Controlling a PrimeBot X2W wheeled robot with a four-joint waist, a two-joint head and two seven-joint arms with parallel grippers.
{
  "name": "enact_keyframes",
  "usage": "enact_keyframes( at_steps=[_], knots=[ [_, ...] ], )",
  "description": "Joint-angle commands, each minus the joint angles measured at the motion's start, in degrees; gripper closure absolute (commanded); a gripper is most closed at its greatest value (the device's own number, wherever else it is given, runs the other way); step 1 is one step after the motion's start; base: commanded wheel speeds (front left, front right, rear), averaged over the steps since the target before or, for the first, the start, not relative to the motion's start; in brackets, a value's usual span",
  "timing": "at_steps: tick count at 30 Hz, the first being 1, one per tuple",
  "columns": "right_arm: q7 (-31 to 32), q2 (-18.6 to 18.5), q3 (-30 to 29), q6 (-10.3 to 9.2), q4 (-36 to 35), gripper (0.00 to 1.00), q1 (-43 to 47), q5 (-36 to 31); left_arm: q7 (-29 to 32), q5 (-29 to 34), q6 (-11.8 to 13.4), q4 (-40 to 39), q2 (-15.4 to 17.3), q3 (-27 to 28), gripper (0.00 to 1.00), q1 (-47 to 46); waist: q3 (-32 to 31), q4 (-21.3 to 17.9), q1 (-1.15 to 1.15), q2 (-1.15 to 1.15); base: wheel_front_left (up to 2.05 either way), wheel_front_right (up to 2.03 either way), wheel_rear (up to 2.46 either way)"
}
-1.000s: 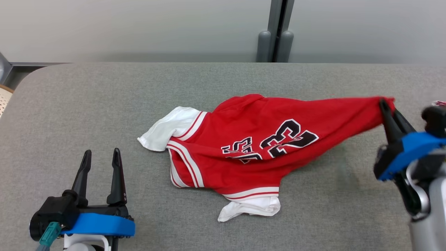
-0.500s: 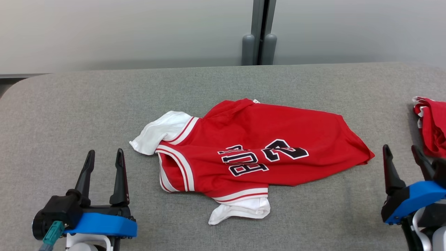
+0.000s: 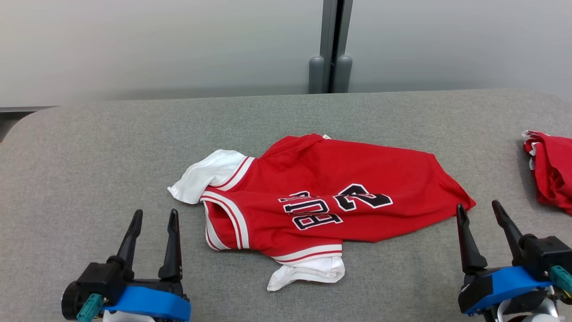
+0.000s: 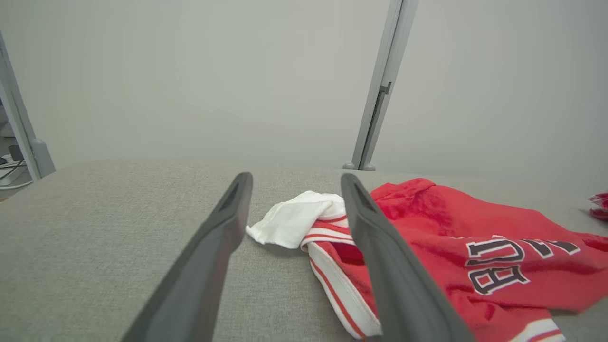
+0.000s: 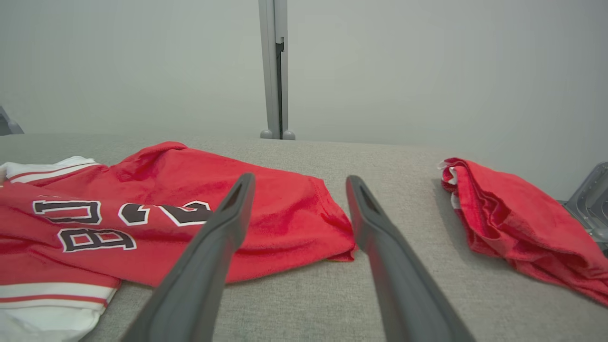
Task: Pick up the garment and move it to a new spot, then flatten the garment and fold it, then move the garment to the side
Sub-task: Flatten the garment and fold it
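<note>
Right gripper [image 3: 477, 205] spread, empty, just off hem corner of garment [image 3: 321, 197]; left gripper [image 3: 155, 212] spread too, near white sleeve [image 3: 201, 176]. Garment lies rumpled at middle of tabletop [image 3: 89, 156]: I read both as poised at opposite ends for flattening. Other red cloth [image 3: 552, 172] at right edge.

The grey fabric table [image 3: 89, 147] ran the full width of the head view, with a rounded corner at the left edge. Right in the centre lay the jersey [image 3: 339, 174]: red, spread out but creased, dark white-edged lettering facing up. A white sleeve [image 3: 201, 176] stuck out at its upper left, and a white flap [image 3: 313, 273] bunched below the striped band at lower centre. Its right end narrowed to a corner. Well apart, at the right edge of the frame, sat a crumpled red cloth [image 3: 552, 172].
</note>
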Motion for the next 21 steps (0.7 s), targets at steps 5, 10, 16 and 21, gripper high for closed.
enact_keyframes(
  at_steps=[5, 10, 16, 21],
  knots=[
    [-0.3, 0.1, 1.3, 0.02, 1.6, 0.0, -0.4, 0.9, -0.2, -0.4, -0.1, 2.2, 0.0, -3.5, 0.0, -0.3, 0.5, -0.6, 0.0, 0.0, 0.0, 0.0, 0.0],
    [-0.6, 0.1, 2.0, 0.02, 2.2, 0.0, -1.5, 0.9, 1.7, -3.2, -0.1, 6.0, -0.2, -7.8, 0.0, -1.8, 1.2, -1.6, 0.0, 0.0, 0.0, 0.0, 0.0],
    [-0.8, 0.1, 3.3, 0.02, 2.7, 0.0, -2.0, 1.8, 8.6, -7.1, 1.4, 11.7, -1.5, -7.5, 0.0, -3.5, 1.9, -2.9, 0.0, 0.0, 0.0, 0.0, 0.0],
    [-1.1, 0.1, 4.2, 0.02, 3.3, 0.0, -2.1, 2.3, 12.0, -10.6, 1.5, 13.8, -1.9, -6.5, 0.0, -4.5, 2.3, -3.6, 0.0, 0.0, 0.0, 0.0, 0.0]
  ],
)
